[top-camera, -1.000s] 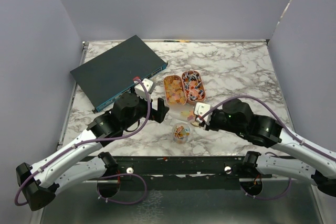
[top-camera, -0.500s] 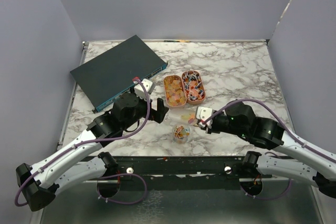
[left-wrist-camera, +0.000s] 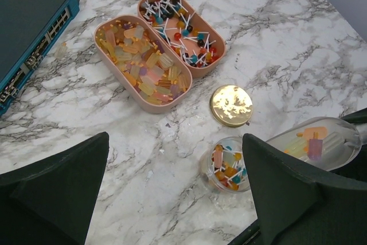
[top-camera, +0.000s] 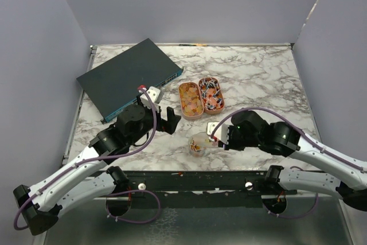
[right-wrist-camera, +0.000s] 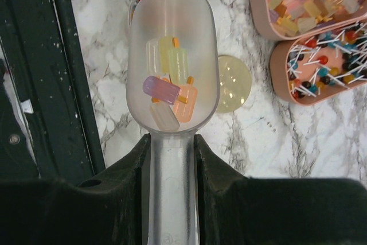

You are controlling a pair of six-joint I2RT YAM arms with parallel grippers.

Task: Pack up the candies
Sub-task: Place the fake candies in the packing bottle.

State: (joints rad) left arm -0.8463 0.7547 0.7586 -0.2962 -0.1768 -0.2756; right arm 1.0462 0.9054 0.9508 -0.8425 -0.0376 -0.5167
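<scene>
My right gripper (top-camera: 218, 136) (right-wrist-camera: 172, 142) is shut on the handle of a clear plastic scoop (right-wrist-camera: 172, 55) that holds several pastel candies (right-wrist-camera: 169, 93). The scoop's bowl hangs over a small clear jar (top-camera: 198, 144) (left-wrist-camera: 228, 170) partly filled with candies. The scoop (left-wrist-camera: 315, 140) also shows in the left wrist view. Orange-yellow candies fill the left peach tray (top-camera: 190, 100) (left-wrist-camera: 109, 55). Mixed red, blue, black and orange stick candies fill the right tray (top-camera: 211, 93) (left-wrist-camera: 215, 61). My left gripper (top-camera: 171, 120) (left-wrist-camera: 175, 142) is open and empty, left of the jar.
A round gold lid (left-wrist-camera: 231, 105) (right-wrist-camera: 234, 84) lies on the marble between the trays and the jar. A dark blue network switch (top-camera: 129, 76) (left-wrist-camera: 28, 21) lies at the back left. The table's dark front rail (right-wrist-camera: 69, 73) runs just beside the jar.
My right gripper has lowered the loaded scoop over the jar. My left gripper has drawn back slightly to the left.
</scene>
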